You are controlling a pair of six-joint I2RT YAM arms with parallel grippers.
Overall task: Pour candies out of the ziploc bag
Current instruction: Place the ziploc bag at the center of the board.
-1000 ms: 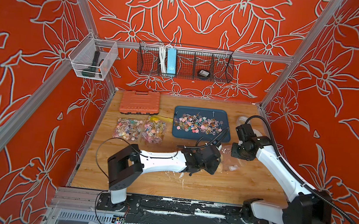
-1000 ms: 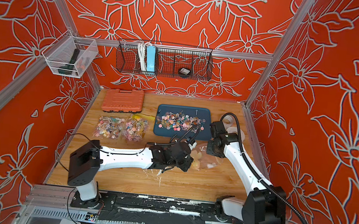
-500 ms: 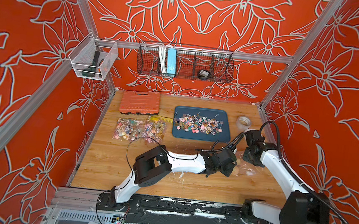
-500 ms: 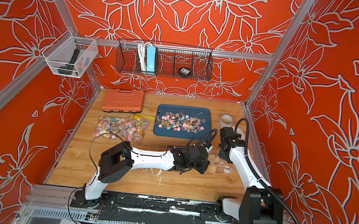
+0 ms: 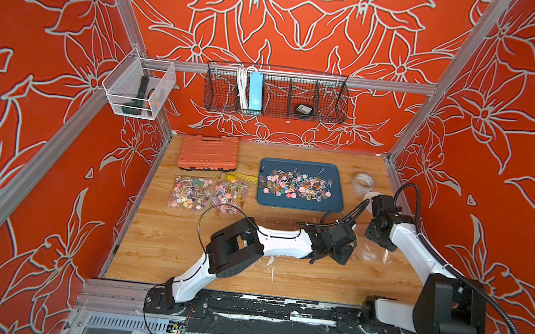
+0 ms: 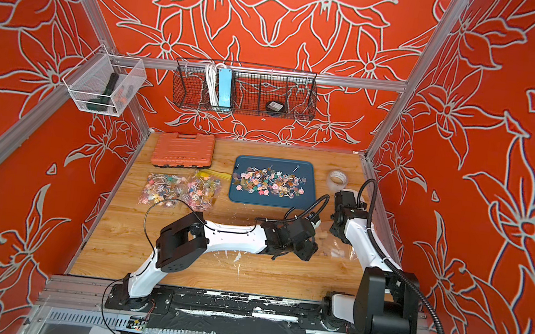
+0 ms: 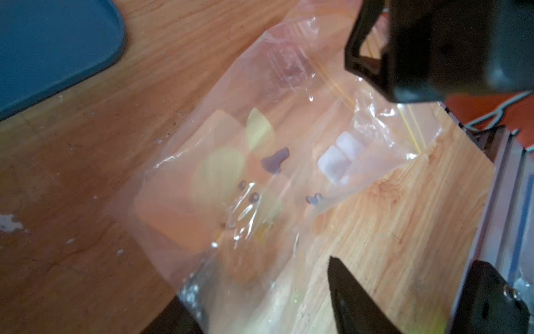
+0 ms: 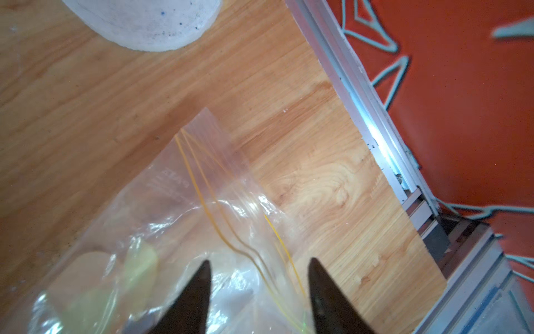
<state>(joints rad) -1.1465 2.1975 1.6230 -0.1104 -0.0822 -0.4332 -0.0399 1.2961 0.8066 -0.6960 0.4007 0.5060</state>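
Note:
A clear ziploc bag lies flat on the wooden table near the right wall. It holds only a few pale discs, white blocks and purple bits. The candies, tiny multicoloured lollipops, are heaped on the blue tray. My left gripper is open, its fingers wide apart either side of the bag's end. My right gripper is open above the bag's yellow zip edge.
Two more bags full of lollipops lie left of the tray. An orange case sits at the back left and a tape roll at the back right. A white round object lies beyond the bag. The aluminium frame rail runs close on the right.
Both arms have carried the bag from beside the tray toward the right wall. Both grippers have opened and let go of it, and it now lies on the table.

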